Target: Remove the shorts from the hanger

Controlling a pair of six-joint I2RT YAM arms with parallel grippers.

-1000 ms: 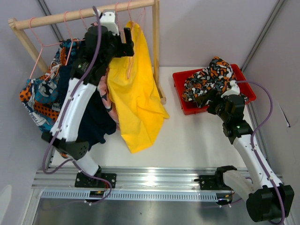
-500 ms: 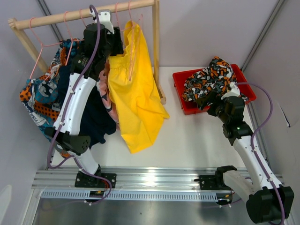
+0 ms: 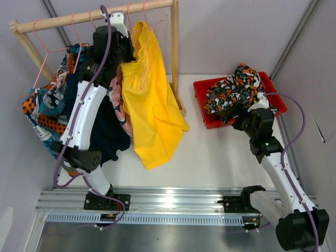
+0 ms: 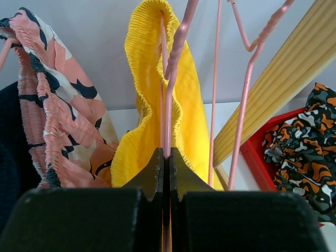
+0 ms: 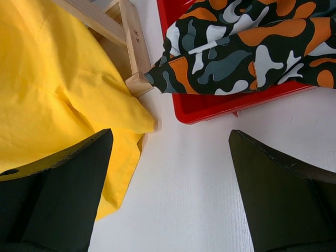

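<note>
Yellow shorts hang by their waistband on a pink wire hanger at the right end of the wooden rail. My left gripper is up at the rail, shut on that hanger's wire where it runs down through the yellow waistband. Pink patterned shorts hang just to its left, with navy shorts and blue-orange-white shorts further along. Orange-black shorts lie in the red bin. Well above the table at the bin's front edge, my right gripper is open and holds nothing.
The rack's upright post and its foot stand between the yellow shorts and the red bin. An empty pink hanger hangs right of the held one. Bare white table lies in front of the bin.
My left gripper has gone from open to shut on the hanger wire. The yellow waistband bunched up and shifted slightly left. The right arm has not moved.
</note>
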